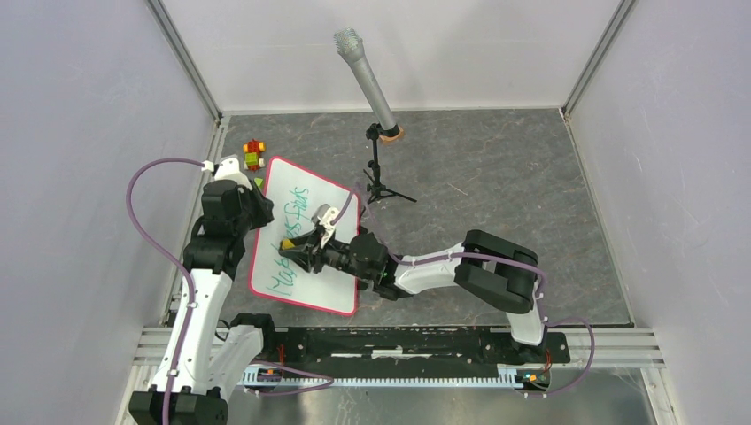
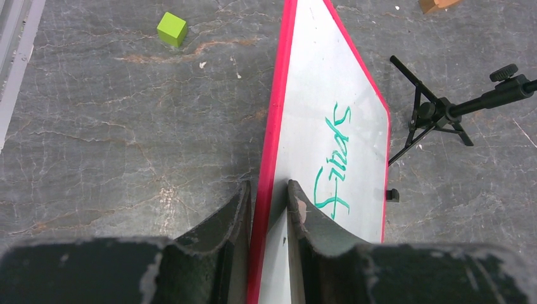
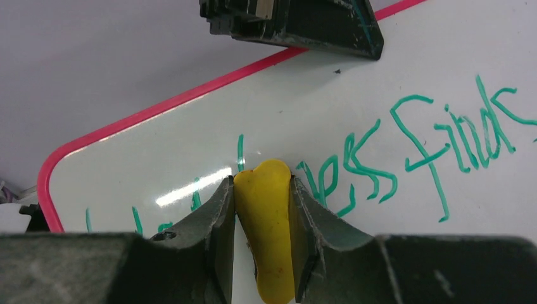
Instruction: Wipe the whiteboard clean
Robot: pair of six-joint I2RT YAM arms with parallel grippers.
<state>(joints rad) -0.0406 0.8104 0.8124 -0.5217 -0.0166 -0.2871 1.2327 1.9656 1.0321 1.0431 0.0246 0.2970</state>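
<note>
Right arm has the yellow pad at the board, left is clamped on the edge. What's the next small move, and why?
Probably sweep the right gripper along the line of green writing, dragging the yellow pad over it. The pad's tip sits at the whiteboard among the letters, most words remain legible, and the left gripper has its jaws shut on the red rim, steadying the board.

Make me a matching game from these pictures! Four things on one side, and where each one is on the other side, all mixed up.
Things:
1. yellow eraser pad
2. green cube
3. microphone
4. left gripper

Places:
A. pinching the whiteboard by its red rim
B. lying on the table, beside the board
C. squeezed in the right gripper
D. up on a black tripod

Pairs: 1-C, 2-B, 3-D, 4-A
</note>
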